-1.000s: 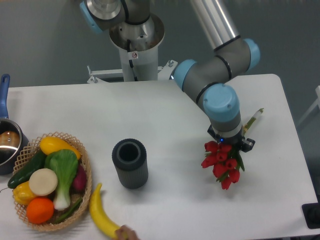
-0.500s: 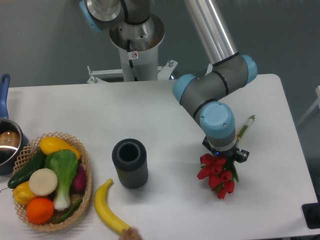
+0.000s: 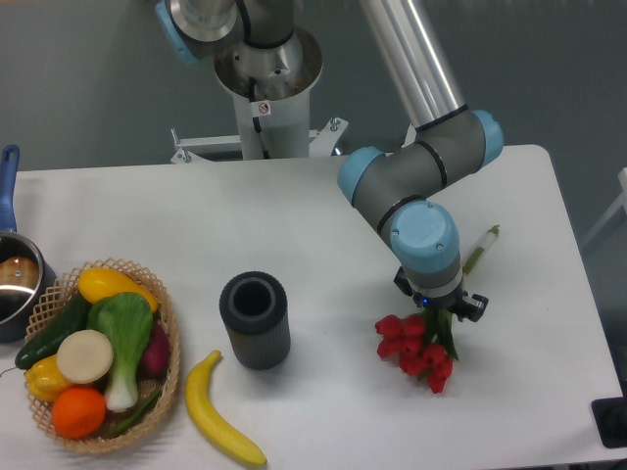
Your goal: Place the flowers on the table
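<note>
The white table [image 3: 323, 225] spreads under a grey wall. My gripper [image 3: 438, 305] sits right of the dark cylinder [image 3: 255, 320], opening around the flowers [image 3: 413, 350], whose red buds lie low over the tabletop.

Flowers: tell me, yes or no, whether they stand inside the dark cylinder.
No. The flowers lie low over the table under the pincer, well to the right of the empty cylinder.

Bare table [image 3: 323, 225] around the flowers [image 3: 413, 349]; dark cylinder [image 3: 255, 320] well to their left.
</note>
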Motion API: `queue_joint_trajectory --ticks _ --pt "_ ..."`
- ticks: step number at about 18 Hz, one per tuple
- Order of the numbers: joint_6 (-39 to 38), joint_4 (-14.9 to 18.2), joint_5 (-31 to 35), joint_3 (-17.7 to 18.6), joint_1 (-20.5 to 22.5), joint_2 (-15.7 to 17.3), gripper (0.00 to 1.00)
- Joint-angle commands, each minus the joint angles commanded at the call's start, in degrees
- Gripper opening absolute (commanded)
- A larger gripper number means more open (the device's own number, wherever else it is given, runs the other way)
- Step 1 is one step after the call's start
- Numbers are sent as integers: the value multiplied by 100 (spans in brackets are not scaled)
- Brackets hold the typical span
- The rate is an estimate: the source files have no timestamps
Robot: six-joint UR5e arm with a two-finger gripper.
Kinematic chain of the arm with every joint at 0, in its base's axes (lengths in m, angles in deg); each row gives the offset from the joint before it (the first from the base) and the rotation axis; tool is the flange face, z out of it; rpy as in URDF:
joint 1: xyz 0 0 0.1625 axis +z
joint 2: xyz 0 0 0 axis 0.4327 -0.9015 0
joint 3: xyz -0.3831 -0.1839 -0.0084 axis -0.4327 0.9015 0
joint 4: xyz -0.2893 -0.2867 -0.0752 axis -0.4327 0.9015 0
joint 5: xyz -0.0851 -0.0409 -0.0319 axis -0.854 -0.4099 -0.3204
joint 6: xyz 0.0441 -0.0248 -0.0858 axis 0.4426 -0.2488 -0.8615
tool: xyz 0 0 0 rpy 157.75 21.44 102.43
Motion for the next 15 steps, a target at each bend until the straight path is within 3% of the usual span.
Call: queue_joint_trajectory --ticks 2,6,11,15 --pt "-43 -35 -219 -52 131 298 100" --pt "-369 -193 -1571 -132 650 861 100" --pt "-334 -132 -2038 -255 1036 1283 100" --pt "368 -36 -2365 -80 1292 1539 100"
